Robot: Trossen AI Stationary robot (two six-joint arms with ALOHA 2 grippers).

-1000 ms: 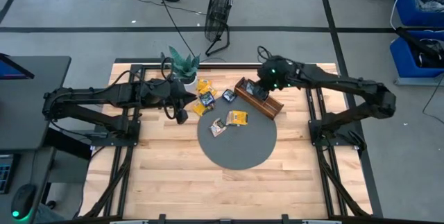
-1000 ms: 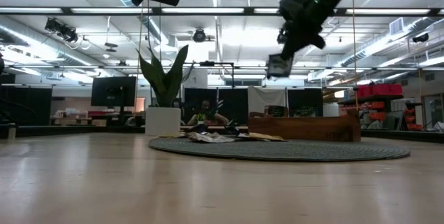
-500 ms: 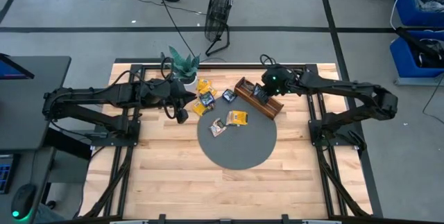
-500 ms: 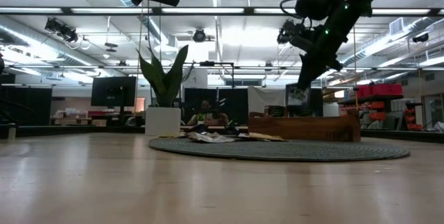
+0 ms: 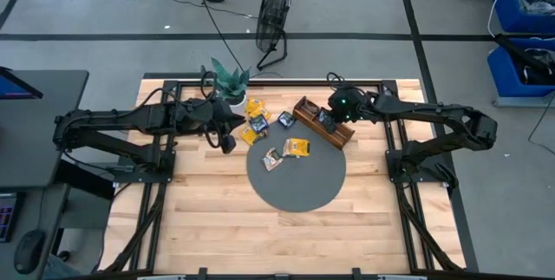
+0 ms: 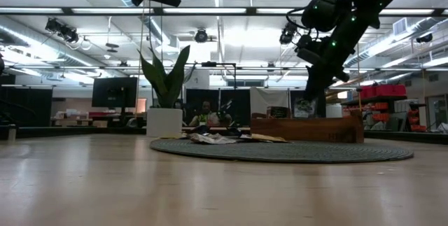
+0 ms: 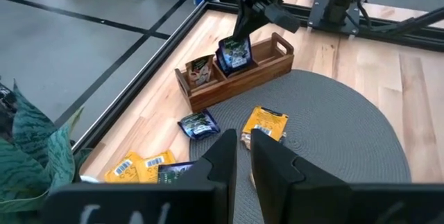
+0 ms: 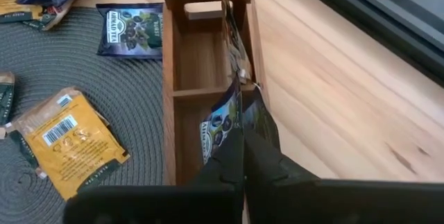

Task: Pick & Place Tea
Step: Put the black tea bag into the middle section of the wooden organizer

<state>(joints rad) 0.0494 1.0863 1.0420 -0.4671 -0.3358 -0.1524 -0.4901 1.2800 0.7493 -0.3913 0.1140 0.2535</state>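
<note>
Nearest you, the round grey woven mat [image 5: 296, 174] carries a yellow square tea packet [image 5: 297, 147] and a whitish packet [image 5: 272, 159]. Beyond them, your right gripper [image 8: 239, 156] has its jaws clamped on a dark blue-black tea packet [image 8: 220, 128], lowered into the middle compartment of the long brown wooden tray [image 5: 323, 122]. Your left gripper [image 7: 242, 156] hovers beside the mat, jaws nearly together, holding nothing. Farther off, more yellow packets [image 5: 254, 107] lie near the small potted green plant [image 5: 229, 81].
</note>
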